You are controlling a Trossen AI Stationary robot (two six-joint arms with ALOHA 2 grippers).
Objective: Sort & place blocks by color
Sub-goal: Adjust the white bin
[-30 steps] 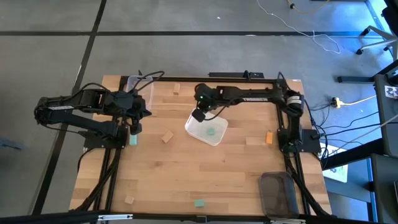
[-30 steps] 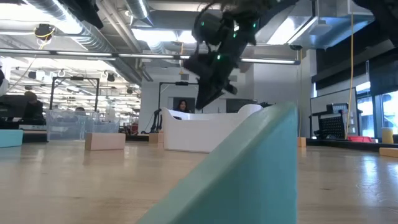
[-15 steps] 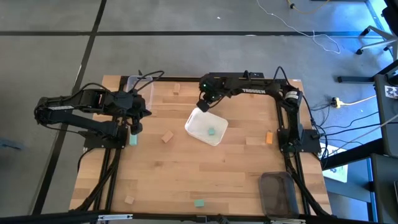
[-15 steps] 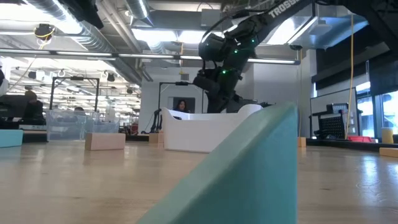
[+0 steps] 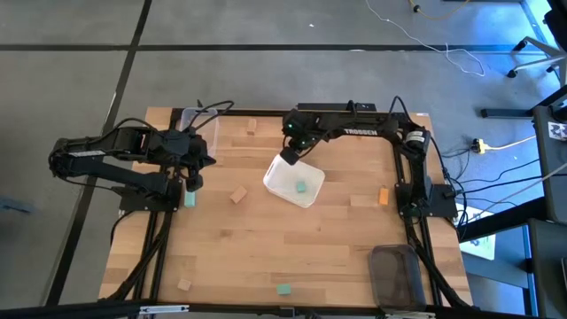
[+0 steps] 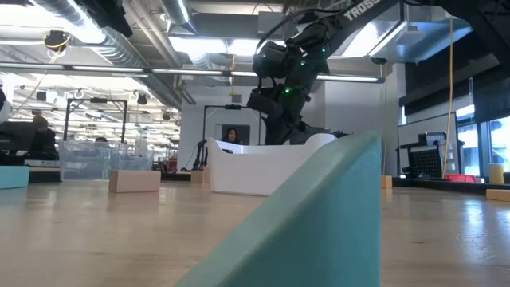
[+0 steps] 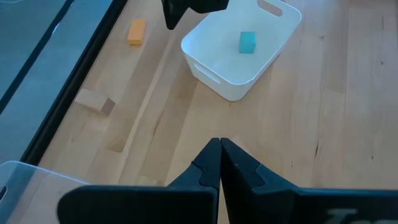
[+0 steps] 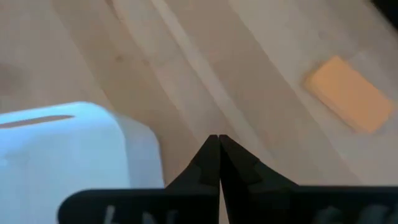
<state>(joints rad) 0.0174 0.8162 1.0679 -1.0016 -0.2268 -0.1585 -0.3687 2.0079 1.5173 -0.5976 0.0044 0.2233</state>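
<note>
- Near edge: teal block (image 5: 283,289) by the middle, lying flat; wood block (image 5: 184,283) to its left; dark plastic tub (image 5: 396,276) at the near right corner.
- That teal block sits right at the low camera and fills the foreground (image 6: 319,223), hiding much of the table's near right.
- Mid table, left: teal block (image 5: 189,199) at the left edge, right by the left gripper (image 5: 191,183). Gripper fingers pressed together, nothing between them (image 7: 220,163). Left arm parked over the left edge.
- Wood block (image 5: 238,194) just right of that, tilted, clear of the tray.
- Centre: white tray (image 5: 283,174), rotated off square. One teal block inside (image 5: 302,187), a small cube on the tray floor, apart from the walls (image 7: 247,42).
- Orange block (image 5: 384,196) right of the tray, near the right arm's base, well apart from the tray.
- Right gripper (image 5: 290,157) hangs over the tray's far left corner; fingers closed tip to tip, empty (image 8: 214,157).
- Far edge: wood block (image 5: 252,127) left of the right arm; clear tub (image 5: 211,124) at the far left corner, partly under cables.
</note>
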